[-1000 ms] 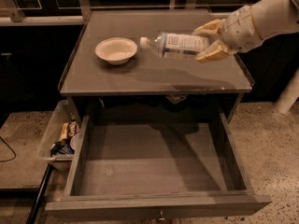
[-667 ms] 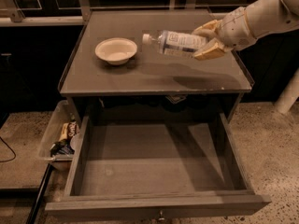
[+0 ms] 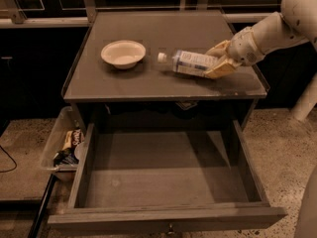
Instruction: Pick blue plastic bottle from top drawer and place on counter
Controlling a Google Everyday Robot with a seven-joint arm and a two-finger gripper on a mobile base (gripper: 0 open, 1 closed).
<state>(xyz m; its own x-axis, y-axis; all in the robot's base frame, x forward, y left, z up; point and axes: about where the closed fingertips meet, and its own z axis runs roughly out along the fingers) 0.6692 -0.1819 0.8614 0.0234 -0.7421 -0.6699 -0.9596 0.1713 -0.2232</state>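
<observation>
The blue plastic bottle (image 3: 190,63) lies on its side, white cap pointing left, at the right middle of the counter (image 3: 148,86). My gripper (image 3: 216,60) comes in from the right and is shut on the bottle's base end, with tan fingers (image 3: 221,69) above and below it. The bottle rests on or just above the counter surface; I cannot tell which. The top drawer (image 3: 163,182) is pulled fully open below the counter and its grey floor is bare.
A white bowl (image 3: 123,53) sits on the counter left of the bottle's cap. A clear plastic bin of snacks (image 3: 63,145) stands on the floor left of the drawer. A white robot part (image 3: 306,103) stands at the right.
My gripper has lowered the bottle toward the counter, cap end pointing to the left. The bowl and drawer have not moved.
</observation>
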